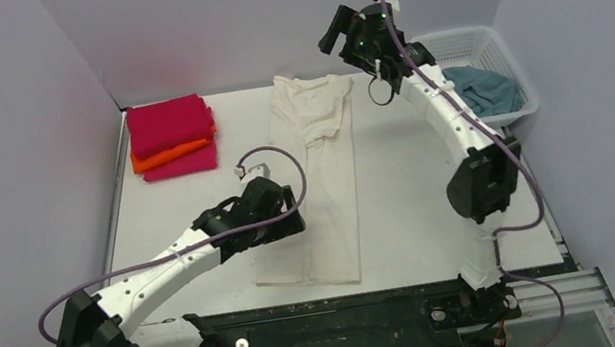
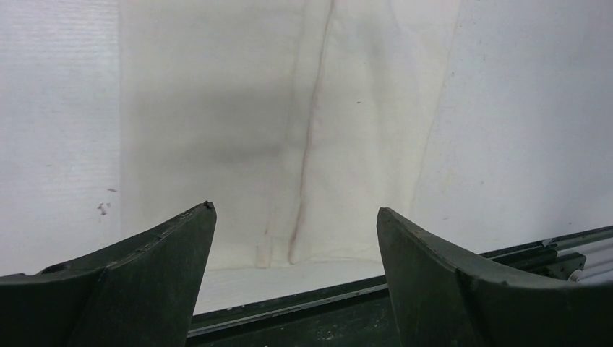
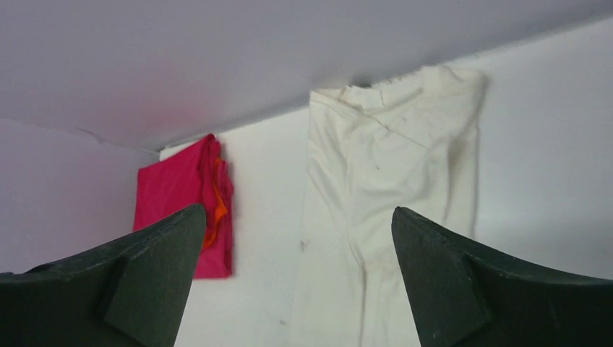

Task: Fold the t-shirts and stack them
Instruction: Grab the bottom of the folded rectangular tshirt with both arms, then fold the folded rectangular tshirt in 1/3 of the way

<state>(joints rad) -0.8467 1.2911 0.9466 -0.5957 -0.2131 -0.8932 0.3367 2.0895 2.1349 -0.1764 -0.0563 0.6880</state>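
Status | left tool point(image 2: 295, 238) spread, empty, over cream t-shirt point(image 1: 325, 189) | right tool point(image 3: 298, 246) spread, empty

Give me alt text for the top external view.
A cream t-shirt, folded into a long narrow strip, lies down the middle of the table, the left gripper at its left edge and the right gripper raised near the far end. Folded pink and orange t-shirts are stacked far left; a grey-blue t-shirt sits in a white basket far right.

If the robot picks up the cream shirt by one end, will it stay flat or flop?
Probably flop: the cream shirt lies limp and creased. Likely light, as it's thin cloth. Pushed, it would probably bunch up, not slide.
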